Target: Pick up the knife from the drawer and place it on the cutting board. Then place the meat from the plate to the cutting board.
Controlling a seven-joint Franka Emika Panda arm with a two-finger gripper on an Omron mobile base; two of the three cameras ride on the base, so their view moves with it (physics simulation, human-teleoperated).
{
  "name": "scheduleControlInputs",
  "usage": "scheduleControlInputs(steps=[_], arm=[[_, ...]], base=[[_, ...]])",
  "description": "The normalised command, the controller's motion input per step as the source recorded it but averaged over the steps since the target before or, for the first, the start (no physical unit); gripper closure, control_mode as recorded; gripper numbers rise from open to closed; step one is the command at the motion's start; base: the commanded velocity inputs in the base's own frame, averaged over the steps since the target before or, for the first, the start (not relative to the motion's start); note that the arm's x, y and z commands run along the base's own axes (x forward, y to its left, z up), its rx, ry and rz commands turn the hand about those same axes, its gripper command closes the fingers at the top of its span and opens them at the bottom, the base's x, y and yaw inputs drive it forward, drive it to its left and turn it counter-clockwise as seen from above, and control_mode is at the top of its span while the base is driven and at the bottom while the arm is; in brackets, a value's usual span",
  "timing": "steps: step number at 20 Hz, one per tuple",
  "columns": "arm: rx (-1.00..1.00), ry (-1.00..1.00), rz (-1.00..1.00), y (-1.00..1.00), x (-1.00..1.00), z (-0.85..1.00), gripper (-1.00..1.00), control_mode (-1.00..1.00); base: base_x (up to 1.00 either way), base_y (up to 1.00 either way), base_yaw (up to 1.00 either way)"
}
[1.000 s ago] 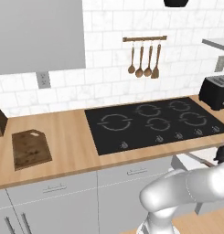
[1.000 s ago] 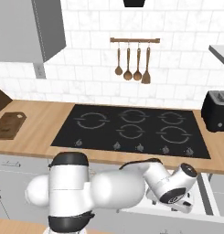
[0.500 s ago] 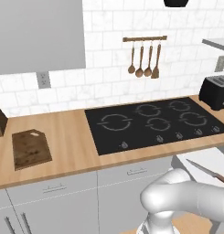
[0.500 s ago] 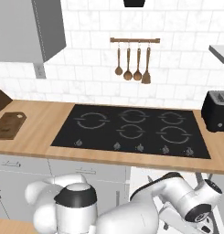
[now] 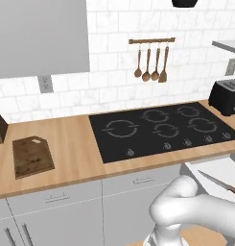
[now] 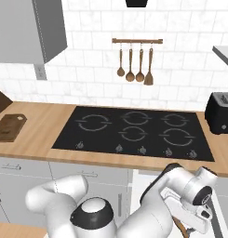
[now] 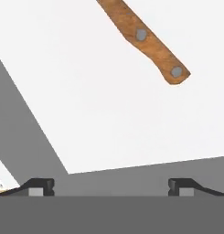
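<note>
Gripper (image 7: 111,186) is hanging low over the open drawer (image 7: 109,114), w/ its tips standing wide apart and nothing btwn them. The knife (image 7: 143,39) is lying on the drawer's white floor, ahead of the tips and a bit right in the hand view, well apart from them, not touching. What's showing there is a brown wooden handle w/ two grey rivets; its long axis is running diagonally, butt end pointing toward the tips' right side. So the next move is likely turning on going fwd and right, w/ the wrist rolled so the fingers are straddling that diagonal.

In the left base view the knife (image 5: 219,183) is lying at the far right inside the drawer (image 5: 219,168), below the counter edge, blade toward the hob.

The cutting board (image 5: 32,157) is sitting far off on the left of the counter, well apart from the drawer.

Hard to make out: blade is cut off at the hand view's top edge; in the right base view the gripper (image 6: 201,222) is down at the drawer and its fingers are too small to read. Can't make out meat or plate.
</note>
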Motion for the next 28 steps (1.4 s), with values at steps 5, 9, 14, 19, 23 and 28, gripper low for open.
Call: scheduleControlInputs(steps=[5,9,14,19,23,28], arm=[[-0.01,-0.02,0.13,-0.01,0.53,-0.04,-1.00,-1.00],[-0.01,0.00,0.21,-0.05,0.25,-0.32,-1.00,-1.00],[0.00,-0.01,0.22,-0.13,0.03,-0.36,-1.00,-1.00],[0.02,-0.17,0.09,-0.16,0.00,-0.30,-1.00,-1.00],[0.04,-0.26,0.01,-0.12,0.07,-0.28,-1.00,-1.00],[0.03,-0.13,0.00,0.00,0.38,-0.51,-1.00,-1.00]], base=[[0.00,0.00,0.00],[0.00,0.00,0.00],[0.00,0.00,0.00],[0.00,0.00,0.00],[0.00,0.00,0.00],[0.00,0.00,0.00]])
